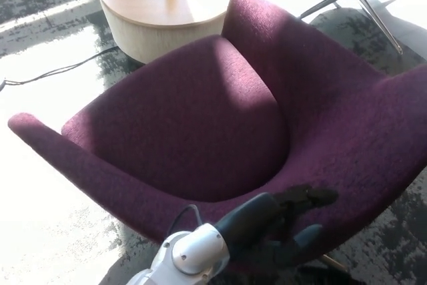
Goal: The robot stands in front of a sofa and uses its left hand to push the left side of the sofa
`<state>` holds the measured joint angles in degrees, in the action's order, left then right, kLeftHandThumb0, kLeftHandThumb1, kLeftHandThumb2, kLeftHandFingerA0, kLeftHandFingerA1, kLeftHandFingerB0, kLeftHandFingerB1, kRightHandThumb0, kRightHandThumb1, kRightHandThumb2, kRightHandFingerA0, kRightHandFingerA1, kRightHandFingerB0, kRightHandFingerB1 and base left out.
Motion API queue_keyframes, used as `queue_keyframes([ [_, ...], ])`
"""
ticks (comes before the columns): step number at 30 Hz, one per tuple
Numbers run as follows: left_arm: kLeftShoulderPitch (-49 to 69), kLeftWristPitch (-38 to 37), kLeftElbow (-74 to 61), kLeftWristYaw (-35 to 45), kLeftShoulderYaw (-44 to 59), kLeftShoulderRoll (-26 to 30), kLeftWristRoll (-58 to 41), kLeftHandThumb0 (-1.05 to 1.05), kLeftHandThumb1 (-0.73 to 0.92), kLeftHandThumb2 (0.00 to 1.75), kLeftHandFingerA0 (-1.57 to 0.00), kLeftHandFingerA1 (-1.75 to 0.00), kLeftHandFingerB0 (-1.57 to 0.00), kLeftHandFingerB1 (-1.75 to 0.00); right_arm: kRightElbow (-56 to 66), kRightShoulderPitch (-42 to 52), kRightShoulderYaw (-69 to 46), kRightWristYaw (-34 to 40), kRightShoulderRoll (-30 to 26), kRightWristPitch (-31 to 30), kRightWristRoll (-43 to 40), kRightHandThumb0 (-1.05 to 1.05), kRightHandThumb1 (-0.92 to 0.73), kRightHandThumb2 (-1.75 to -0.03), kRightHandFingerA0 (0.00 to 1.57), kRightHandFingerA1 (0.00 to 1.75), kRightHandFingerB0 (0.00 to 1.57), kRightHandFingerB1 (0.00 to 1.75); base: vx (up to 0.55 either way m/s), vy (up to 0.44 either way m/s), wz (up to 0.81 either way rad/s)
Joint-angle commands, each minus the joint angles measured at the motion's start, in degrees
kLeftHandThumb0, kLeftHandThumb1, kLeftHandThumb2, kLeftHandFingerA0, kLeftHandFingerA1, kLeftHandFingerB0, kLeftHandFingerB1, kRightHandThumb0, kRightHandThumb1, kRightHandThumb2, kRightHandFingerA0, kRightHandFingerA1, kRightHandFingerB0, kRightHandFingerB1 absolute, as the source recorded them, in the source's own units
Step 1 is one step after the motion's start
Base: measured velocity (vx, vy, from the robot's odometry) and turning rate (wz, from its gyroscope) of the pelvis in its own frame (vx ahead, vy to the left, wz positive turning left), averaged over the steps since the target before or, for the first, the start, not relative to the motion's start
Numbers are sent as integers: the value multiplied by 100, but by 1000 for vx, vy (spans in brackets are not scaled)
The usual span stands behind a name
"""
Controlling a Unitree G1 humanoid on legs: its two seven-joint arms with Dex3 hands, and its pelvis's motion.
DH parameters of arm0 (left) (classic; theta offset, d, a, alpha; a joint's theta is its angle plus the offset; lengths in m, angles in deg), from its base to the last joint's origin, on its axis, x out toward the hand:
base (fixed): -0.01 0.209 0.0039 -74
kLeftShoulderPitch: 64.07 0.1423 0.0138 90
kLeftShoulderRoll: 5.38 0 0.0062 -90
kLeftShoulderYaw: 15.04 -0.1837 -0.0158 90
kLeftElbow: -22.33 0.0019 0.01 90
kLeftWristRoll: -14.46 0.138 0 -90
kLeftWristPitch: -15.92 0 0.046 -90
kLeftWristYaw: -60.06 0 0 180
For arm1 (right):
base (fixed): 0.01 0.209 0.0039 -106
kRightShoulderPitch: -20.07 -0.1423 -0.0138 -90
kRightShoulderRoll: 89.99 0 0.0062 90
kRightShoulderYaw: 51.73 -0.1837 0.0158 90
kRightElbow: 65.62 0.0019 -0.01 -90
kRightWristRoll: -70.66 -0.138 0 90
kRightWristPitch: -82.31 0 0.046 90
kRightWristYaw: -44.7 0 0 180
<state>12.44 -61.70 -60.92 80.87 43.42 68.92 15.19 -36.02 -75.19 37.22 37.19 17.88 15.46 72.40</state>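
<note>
Mottled carpet w/ nubby purple curved sofa (200, 118), hand (293, 221) touching.

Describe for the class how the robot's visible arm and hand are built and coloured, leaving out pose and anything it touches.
Only one arm shows. The body of its hand is a dark, smooth tapered cylinder. Behind it sits a rounded silver-white joint housing with a circular cap, and a thin black cable loops up from that housing. The left hand is black, with thick, blunt fingers. No markings are legible.
</note>
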Motion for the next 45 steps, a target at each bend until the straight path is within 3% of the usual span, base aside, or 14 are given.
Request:
queue_keyframes([
  [1, 223, 498, 75, 424, 249, 437, -96, -72, 87, 66, -25, -34, -20, -29, -322, -147, -359, -395, 3, -5, -410, -66, -73, -63, 79, 55, 52, 36, 0, 0, 0],
  [3, 199, 344, 190, 525, 354, 500, -153, -70, 87, 66, -24, -34, -20, -30, -360, -173, -455, -501, 25, -9, -459, -66, -71, -62, 74, 49, 52, 37, 0, 0, 0],
  [4, 189, 238, 293, 621, 462, 519, -258, -36, 54, 110, -2, -49, 0, -46, -363, -185, -495, -552, 28, -47, -492, -68, -67, -61, 75, 46, 56, 38, 0, 0, 0],
  [12, 156, 82, 373, 878, 890, 850, -328, -35, 60, 113, -2, -48, 0, -46, -471, -256, -716, -600, 82, -129, -578, -62, -66, -61, 72, 43, 58, 39, 0, 0, 0],
  [14, 113, 154, 374, 801, 1012, 916, -321, -35, 55, 110, -4, -49, -1, -46, -482, -260, -751, -617, 90, -137, -603, -62, -66, -61, 73, 43, 59, 39, 0, 0, 0],
  [15, 76, 89, 442, 756, 1010, 948, -232, -72, 86, 65, -24, -36, -21, -30, -489, -262, -761, -605, 96, -128, -603, -62, -66, -61, 73, 43, 58, 39, 0, 0, 0],
  [16, 46, 26, 502, 768, 1043, 964, -236, -73, 86, 63, -23, -36, -22, -29, -486, -260, -756, -597, 92, -120, -586, -63, -66, -61, 73, 43, 59, 39, 0, 0, 0],
  [29, -588, -524, 1307, 895, 1998, 1435, -414, -73, 84, 65, -28, -40, -21, -32, -559, -273, -811, -739, 114, -63, -655, -61, -66, -61, 71, 45, 61, 40, 0, 0, 0],
  [39, -1226, -410, 2113, 902, 3176, 1883, -751, -81, 80, 62, -24, -38, -23, -31, -612, -295, -840, -701, 122, -91, -636, -61, -66, -61, 73, 44, 64, 41, 0, 0, 0],
  [40, -1268, -387, 2176, 868, 3373, 1988, -813, -80, 82, 65, -24, -38, -20, -30, -611, -305, -777, -591, 107, -72, -544, -62, -67, -61, 74, 44, 65, 41, 0, 0, 0],
  [41, -1273, -422, 2217, 871, 3502, 2041, -840, -37, 48, 108, -3, -49, 0, -47, -613, -304, -782, -623, 107, -30, -555, -62, -67, -61, 75, 46, 66, 42, 0, 0, 0],
  [45, -1175, -622, 2303, 766, 3981, 2144, -953, -36, 52, 110, -2, -49, 0, -47, -581, -296, -810, -652, 104, -55, -604, -61, -67, -61, 75, 46, 66, 42, 0, 0, 0],
])
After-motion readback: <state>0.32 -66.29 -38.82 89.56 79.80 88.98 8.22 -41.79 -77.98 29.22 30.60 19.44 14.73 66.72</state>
